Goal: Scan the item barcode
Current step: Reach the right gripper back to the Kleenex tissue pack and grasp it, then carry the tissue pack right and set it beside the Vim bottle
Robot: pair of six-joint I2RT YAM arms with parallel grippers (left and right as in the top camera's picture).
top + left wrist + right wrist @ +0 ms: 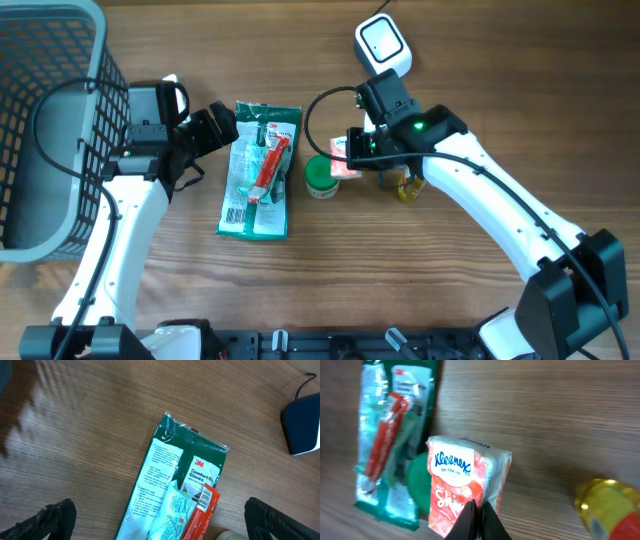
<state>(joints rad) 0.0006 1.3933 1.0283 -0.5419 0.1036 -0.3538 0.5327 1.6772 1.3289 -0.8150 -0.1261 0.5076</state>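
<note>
My right fingers [467, 522] pinch the tissue pack [462, 485] low over the tabletop [500, 60], short of the scanner [383, 45], my left fingers [50, 520] spread above the glove packet [170, 485]: grasp made, scan apparently still to come.

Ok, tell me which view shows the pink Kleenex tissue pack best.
Right wrist: the pink plastic Kleenex tissue pack sits centre frame, logo readable, right hand shut at its lower edge. Overhead shows only a pink sliver under the arm; left wrist, nothing.

Brown wood-grain table [500, 90], grey mesh basket [45, 150] at left
</note>
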